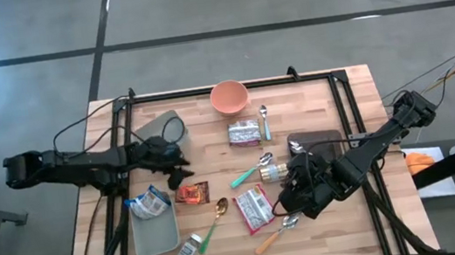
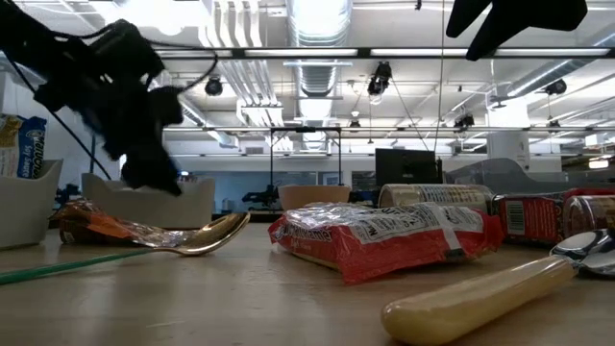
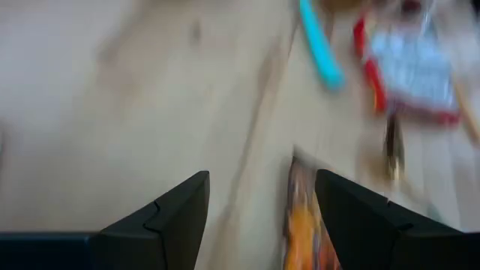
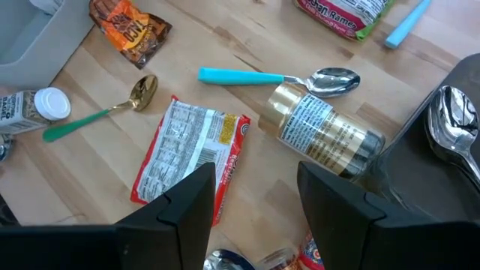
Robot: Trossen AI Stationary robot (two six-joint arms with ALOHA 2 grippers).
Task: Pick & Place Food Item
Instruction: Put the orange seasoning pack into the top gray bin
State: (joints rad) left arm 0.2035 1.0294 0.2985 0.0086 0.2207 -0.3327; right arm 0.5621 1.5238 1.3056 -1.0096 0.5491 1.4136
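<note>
My left arm reaches in low across the table's left edge, its left gripper hanging above the wood with both fingers spread and nothing between them. The brown-and-orange snack packet lies on the boards just beside those fingertips, toward the near edge; in the left wrist view its crinkled end shows between my two dark fingers, not touching them.

My right arm comes in from the right side, bent down over the middle of the table. The right gripper hovers with its fingers parted and empty, between the red-and-white noodle packet and the gold-labelled jar, which lies on its side next to a teal-handled spoon.

The surface is a pale butcher-block table inside a black frame. A grey tray holding a blue-and-white packet sits near the left front, an orange bowl at the far edge. Beyond the table the low view shows a large hall with ceiling lights and ducts.
</note>
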